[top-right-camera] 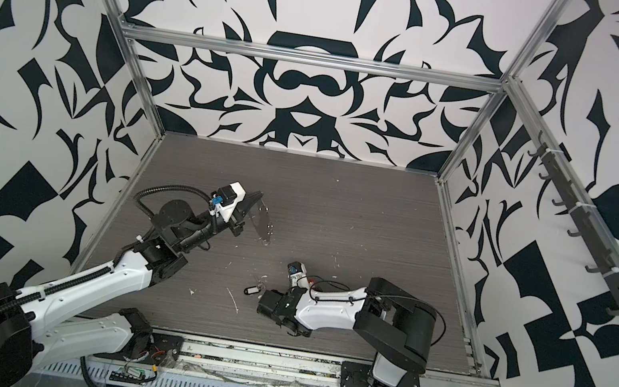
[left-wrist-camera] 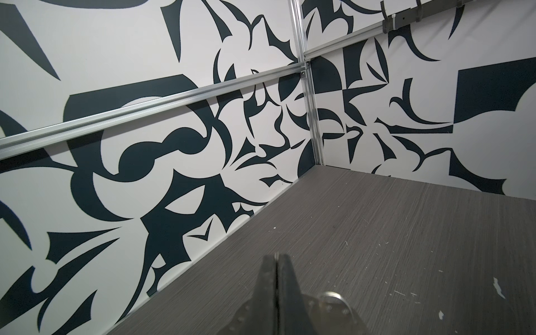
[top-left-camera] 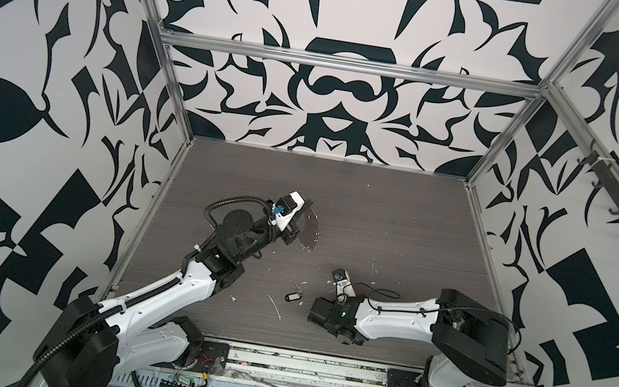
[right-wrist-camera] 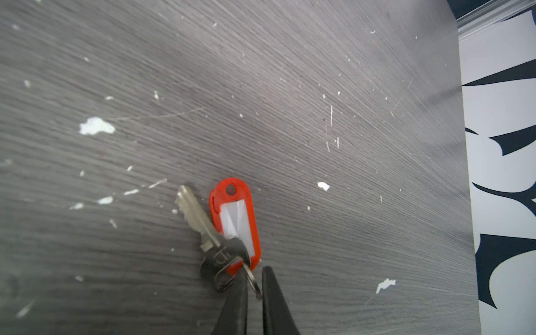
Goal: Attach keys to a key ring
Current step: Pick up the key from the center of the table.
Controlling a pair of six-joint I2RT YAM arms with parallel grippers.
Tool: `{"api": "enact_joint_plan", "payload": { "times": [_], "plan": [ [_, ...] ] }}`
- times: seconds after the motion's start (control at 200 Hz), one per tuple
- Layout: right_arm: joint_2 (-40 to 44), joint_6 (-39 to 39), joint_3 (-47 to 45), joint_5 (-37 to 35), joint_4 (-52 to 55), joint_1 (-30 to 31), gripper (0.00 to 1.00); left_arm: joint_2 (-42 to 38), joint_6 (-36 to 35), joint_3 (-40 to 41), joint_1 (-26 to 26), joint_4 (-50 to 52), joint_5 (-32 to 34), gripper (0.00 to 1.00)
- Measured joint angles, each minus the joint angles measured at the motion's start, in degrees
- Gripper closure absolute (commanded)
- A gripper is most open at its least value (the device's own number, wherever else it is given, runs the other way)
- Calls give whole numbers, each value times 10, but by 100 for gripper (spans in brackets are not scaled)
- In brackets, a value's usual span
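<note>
Key ring (top-left-camera: pixel 309 231) is held tilted above table (top-left-camera: pixel 379 222), clamped in left gripper (left-wrist-camera: pixel 278 278). At its 4 o'clock, right gripper (right-wrist-camera: pixel 254 274) straddles red-tag keys' split ring (right-wrist-camera: pixel 253 282). Black-tag keys (top-left-camera: pixel 293 296) lie at 6. Step: pickup. Next, prob.: carry bunch to ring, thread w/ fine alignment.

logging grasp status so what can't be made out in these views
red-tag keys: covered by the right arm in both top views.
key ring: rim loops too small in top views; mostly hidden by left end effector in left wrist view.
black-tag keys: too small and faint in top views.
</note>
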State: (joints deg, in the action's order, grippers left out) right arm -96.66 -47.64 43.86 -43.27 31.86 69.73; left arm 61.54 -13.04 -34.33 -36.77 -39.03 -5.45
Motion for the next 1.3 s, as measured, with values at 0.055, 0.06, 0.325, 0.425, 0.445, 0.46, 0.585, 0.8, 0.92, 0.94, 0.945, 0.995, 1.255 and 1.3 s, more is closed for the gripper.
{"api": "enact_joint_plan", "payload": {
  "times": [0.055,0.06,0.325,0.425,0.445,0.46,0.585,0.8,0.92,0.94,0.945,0.995,1.255,1.3],
  "plan": [
    [0,1,0,0,0,-2,85,0,0,0,0,-2,0,100],
    [0,1,0,0,0,-2,85,0,0,0,0,-2,0,100],
    [0,13,0,4,-4,-7,87,0,0,0,0,-6,0,100],
    [0,15,0,7,-8,-7,87,0,0,0,0,-6,0,100],
    [0,16,0,7,-9,-7,87,0,0,0,0,-6,0,100],
    [0,16,0,7,-9,-7,87,0,0,0,0,-6,0,100],
    [0,19,0,8,-11,-7,87,0,0,0,0,-6,0,100],
    [13,28,0,19,-14,-10,86,0,0,0,0,-6,0,100],
    [27,32,0,31,-23,-16,87,0,0,0,0,-6,0,100],
    [29,33,0,35,-26,-17,87,0,0,0,0,-6,0,100],
    [30,33,0,36,-27,-18,87,0,0,0,0,-6,0,100],
    [36,39,-3,46,-37,-23,87,0,0,0,0,-6,0,100],
    [72,53,-29,78,-70,-57,87,0,0,0,0,-6,0,100],
    [73,54,-30,80,-71,-57,87,0,0,0,0,-6,0,100]
  ]
}}
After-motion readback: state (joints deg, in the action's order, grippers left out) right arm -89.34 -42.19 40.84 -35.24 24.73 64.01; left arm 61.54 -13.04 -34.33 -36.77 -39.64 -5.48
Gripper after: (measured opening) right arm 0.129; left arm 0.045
